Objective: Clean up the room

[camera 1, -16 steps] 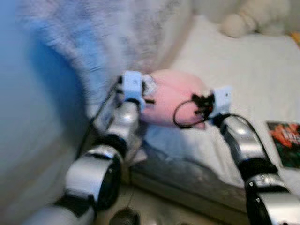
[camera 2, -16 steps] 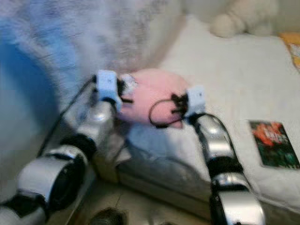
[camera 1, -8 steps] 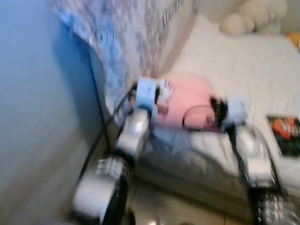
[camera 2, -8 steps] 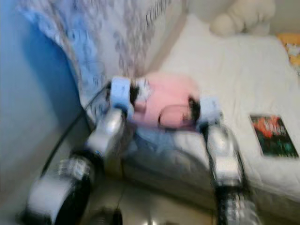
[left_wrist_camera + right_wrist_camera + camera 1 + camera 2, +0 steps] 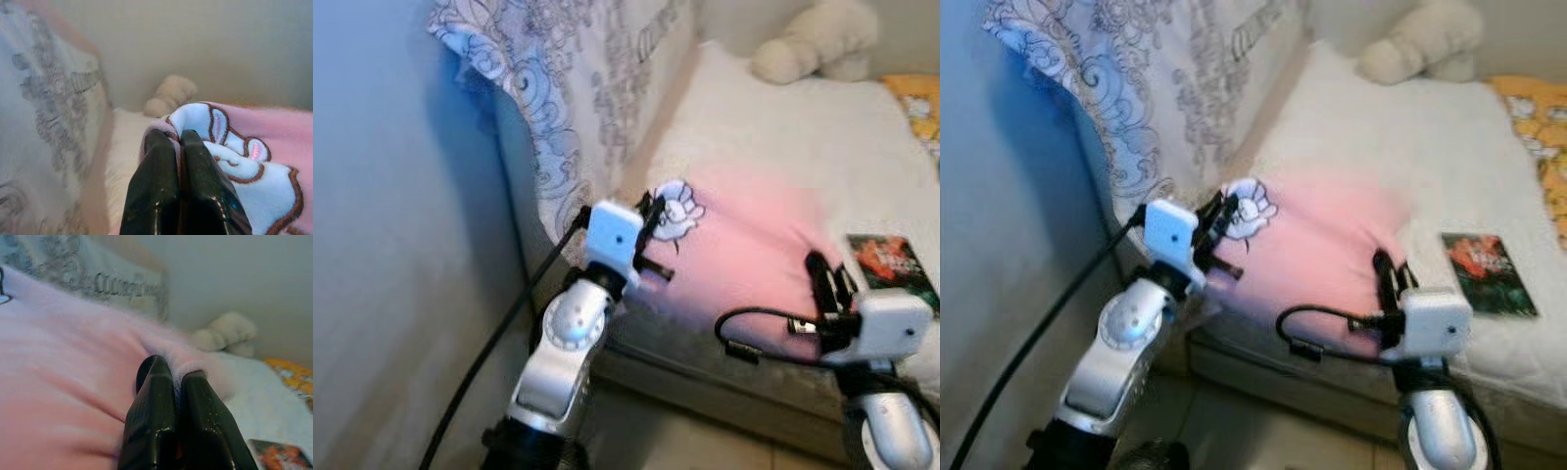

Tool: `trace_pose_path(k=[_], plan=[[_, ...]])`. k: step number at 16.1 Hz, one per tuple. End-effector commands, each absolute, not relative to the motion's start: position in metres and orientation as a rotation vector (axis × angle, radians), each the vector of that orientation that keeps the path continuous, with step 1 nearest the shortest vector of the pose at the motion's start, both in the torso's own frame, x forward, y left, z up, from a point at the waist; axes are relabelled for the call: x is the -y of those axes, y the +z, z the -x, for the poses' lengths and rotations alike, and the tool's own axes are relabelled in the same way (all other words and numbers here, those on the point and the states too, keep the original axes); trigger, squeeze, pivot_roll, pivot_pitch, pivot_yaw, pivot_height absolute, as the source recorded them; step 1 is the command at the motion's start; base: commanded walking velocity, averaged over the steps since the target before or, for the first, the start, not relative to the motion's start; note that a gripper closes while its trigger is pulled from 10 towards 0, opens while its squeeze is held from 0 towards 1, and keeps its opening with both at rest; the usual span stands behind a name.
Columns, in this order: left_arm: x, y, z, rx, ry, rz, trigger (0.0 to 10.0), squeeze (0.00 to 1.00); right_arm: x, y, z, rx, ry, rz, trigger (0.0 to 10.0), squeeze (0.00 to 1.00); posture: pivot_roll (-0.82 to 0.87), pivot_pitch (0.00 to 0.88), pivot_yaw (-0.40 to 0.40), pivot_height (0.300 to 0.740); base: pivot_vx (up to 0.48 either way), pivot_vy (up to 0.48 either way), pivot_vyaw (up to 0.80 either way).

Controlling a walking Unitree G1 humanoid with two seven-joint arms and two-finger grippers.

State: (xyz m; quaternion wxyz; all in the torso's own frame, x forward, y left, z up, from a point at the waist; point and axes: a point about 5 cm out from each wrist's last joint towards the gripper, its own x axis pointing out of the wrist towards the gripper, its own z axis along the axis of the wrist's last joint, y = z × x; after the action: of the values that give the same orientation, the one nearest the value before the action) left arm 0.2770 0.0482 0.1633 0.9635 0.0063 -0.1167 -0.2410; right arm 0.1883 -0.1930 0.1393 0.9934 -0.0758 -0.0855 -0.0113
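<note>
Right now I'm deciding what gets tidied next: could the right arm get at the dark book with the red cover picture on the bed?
Probably not yet: the right pincer is shut on the pink fleece blanket; the dark book lies unobstructed close beside it.

Both eye views look down from the head onto the bed (image 5: 783,127). Each wrist camera sits close behind its fingers, facing the plush toy (image 5: 171,93) they share with the eye views.
</note>
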Motion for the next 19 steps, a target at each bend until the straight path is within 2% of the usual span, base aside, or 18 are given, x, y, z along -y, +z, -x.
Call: trace_pose_path(k=[1,4,10,19], plan=[[-0.077,0.171,-0.284,0.246,-0.281,0.049,10.0,0.00,0.217,0.136,-0.186,0.128,-0.168,0.169,10.0,0.00,0.02,0.000,-0.072,0.740,0.277,-0.390,0.00],[-0.073,0.167,-0.293,0.193,-0.253,0.021,10.0,0.00,0.217,0.135,-0.206,0.113,-0.154,0.147,10.0,0.00,0.02,0.000,-0.075,0.740,0.343,-0.332,0.00],[-0.078,0.168,-0.304,0.173,-0.201,0.013,10.0,0.00,0.210,0.133,-0.216,0.094,-0.121,0.129,10.0,0.00,0.02,0.000,-0.068,0.740,0.385,-0.282,0.00],[-0.094,0.167,-0.335,0.137,-0.081,0.010,10.0,0.00,0.205,0.127,-0.236,0.051,-0.068,0.097,10.0,0.00,0.01,0.000,-0.069,0.740,0.448,0.000,0.06]])
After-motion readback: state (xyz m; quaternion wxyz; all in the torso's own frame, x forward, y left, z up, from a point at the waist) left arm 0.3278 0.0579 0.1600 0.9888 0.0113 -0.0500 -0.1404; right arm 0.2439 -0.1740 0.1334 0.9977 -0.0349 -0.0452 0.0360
